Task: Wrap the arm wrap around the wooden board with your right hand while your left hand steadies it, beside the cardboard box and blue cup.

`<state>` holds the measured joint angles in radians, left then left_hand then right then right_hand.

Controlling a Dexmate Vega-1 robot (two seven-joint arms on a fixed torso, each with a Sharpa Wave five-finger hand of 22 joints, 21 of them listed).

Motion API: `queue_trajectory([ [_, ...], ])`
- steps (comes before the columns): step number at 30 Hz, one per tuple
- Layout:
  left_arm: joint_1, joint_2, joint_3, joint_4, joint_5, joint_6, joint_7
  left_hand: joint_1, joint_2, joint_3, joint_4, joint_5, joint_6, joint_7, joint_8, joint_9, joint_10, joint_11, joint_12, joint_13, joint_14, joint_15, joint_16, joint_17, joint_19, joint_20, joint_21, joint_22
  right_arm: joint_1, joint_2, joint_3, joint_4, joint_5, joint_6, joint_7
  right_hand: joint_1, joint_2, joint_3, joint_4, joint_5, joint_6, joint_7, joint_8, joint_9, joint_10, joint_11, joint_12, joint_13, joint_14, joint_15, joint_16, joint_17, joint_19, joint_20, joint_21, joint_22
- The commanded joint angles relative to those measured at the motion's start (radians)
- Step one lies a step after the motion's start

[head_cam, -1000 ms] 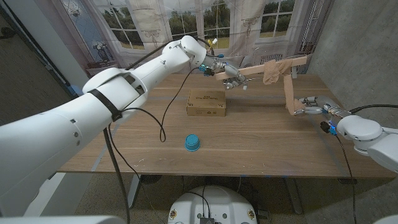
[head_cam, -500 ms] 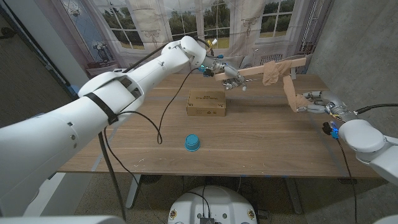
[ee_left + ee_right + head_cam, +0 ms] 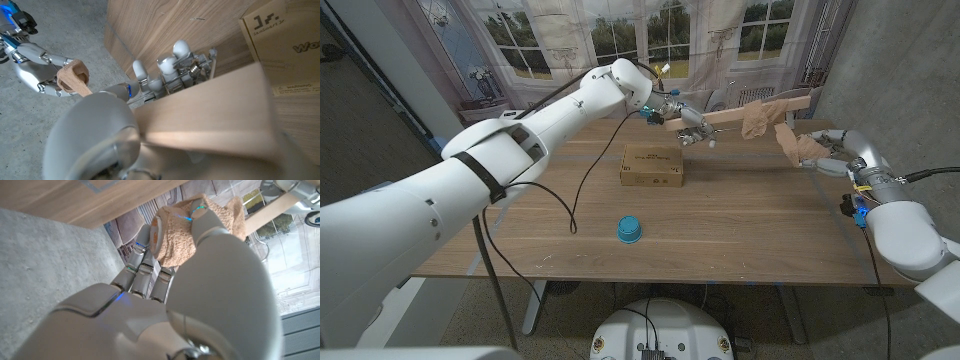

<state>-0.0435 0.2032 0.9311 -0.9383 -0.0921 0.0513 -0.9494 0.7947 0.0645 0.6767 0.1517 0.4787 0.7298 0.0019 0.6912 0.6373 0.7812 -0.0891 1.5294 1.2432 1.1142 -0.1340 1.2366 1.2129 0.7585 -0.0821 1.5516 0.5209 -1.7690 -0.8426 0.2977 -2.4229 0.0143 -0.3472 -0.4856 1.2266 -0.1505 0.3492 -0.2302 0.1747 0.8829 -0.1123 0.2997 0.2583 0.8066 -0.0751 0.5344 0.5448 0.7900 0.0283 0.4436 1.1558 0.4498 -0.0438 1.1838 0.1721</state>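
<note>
Over the last second the right hand [image 3: 832, 153] has risen from low at the right edge of the table toward the upper right of the head view, drawing the free tail of the tan stretchy fabric arm wrap [image 3: 782, 128] up with it, so the strip that hung long and straight a second ago is now bunched short beside the board's end. The left hand [image 3: 688, 124] has stayed where it was.

In the upper middle of the head view the left hand grips one end of the long pale wooden board [image 3: 760, 106], which it holds raised above the wooden table [image 3: 740, 230] and which slants up toward the upper right of the frame. Part of the wrap is gathered around the board near its far end; the rest runs down to the right hand, whose fingers are closed on a wad of the fabric, as the right wrist view shows [image 3: 175, 240]. The left wrist view shows the board [image 3: 210, 110] running past the left hand's fingers [image 3: 170, 65], with the right hand [image 3: 40, 70] and its clump of wrap [image 3: 74, 77] beyond.

A flat brown cardboard box [image 3: 652, 165] lies on the table at the frame's centre, below the left hand. A small blue cup [image 3: 630, 229] stands mouth-down nearer the lower middle, apart from the box.
</note>
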Motion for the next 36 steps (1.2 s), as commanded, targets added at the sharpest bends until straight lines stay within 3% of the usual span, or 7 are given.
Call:
queue_trajectory([
  [1, 0.008, 0.013, 0.018, -0.033, 0.010, 0.041, 0.011, -0.001, 0.013, 0.000, -0.001, -0.002, 0.002, 0.005, -0.003, 0.005, 0.013, -0.007, 0.046, 0.003, 0.081, -0.072, 0.010, 0.002, 0.003, -0.088, 0.005, 0.005, 0.025, 0.068, -0.066, -0.016, -0.217, 0.088, -0.076, 0.162, 0.175, 0.066, 0.068, 0.007, 0.231, 0.089, 0.003, 0.007, 0.222, 0.029, 0.004, 0.005, 0.405, -0.257, -0.001, 0.002, -0.004, -0.056, 0.003, 0.002],
  [10, 0.004, 0.003, 0.037, -0.022, 0.017, 0.047, -0.006, -0.001, 0.014, 0.000, -0.001, -0.003, 0.003, 0.004, -0.003, 0.006, 0.012, -0.008, 0.046, 0.003, 0.080, -0.072, 0.010, 0.003, 0.004, -0.089, 0.005, 0.006, 0.074, 0.104, -0.082, 0.039, -0.280, 0.231, -0.093, 0.157, 0.175, 0.064, 0.071, 0.009, 0.233, 0.081, 0.001, 0.011, 0.220, 0.018, -0.001, 0.005, 0.403, -0.258, -0.008, -0.002, -0.005, -0.063, 0.003, 0.002],
  [18, 0.005, 0.000, 0.047, -0.018, 0.018, 0.050, -0.023, -0.001, 0.014, 0.000, -0.001, -0.004, 0.004, 0.004, -0.003, 0.005, 0.013, -0.011, 0.046, 0.003, 0.081, -0.072, 0.010, 0.003, 0.005, -0.088, 0.006, 0.007, 0.130, 0.101, -0.086, 0.035, -0.311, 0.219, -0.037, 0.152, 0.176, 0.062, 0.073, 0.010, 0.231, 0.075, -0.001, 0.013, 0.217, 0.012, -0.007, 0.001, 0.401, -0.259, -0.018, -0.011, -0.006, -0.069, 0.001, 0.002],
  [36, 0.013, 0.018, 0.064, -0.067, 0.029, 0.085, -0.041, 0.000, 0.015, 0.000, -0.001, -0.006, 0.005, 0.004, -0.003, 0.006, 0.013, -0.010, 0.046, 0.003, 0.081, -0.072, 0.010, 0.003, 0.006, -0.089, 0.003, 0.003, 0.274, 0.107, -0.121, 0.071, -0.388, 0.257, -0.039, 0.143, 0.179, 0.056, 0.075, 0.013, 0.233, 0.062, -0.005, 0.015, 0.216, 0.000, -0.014, -0.003, 0.407, -0.259, -0.028, -0.018, -0.007, -0.080, 0.000, 0.002],
])
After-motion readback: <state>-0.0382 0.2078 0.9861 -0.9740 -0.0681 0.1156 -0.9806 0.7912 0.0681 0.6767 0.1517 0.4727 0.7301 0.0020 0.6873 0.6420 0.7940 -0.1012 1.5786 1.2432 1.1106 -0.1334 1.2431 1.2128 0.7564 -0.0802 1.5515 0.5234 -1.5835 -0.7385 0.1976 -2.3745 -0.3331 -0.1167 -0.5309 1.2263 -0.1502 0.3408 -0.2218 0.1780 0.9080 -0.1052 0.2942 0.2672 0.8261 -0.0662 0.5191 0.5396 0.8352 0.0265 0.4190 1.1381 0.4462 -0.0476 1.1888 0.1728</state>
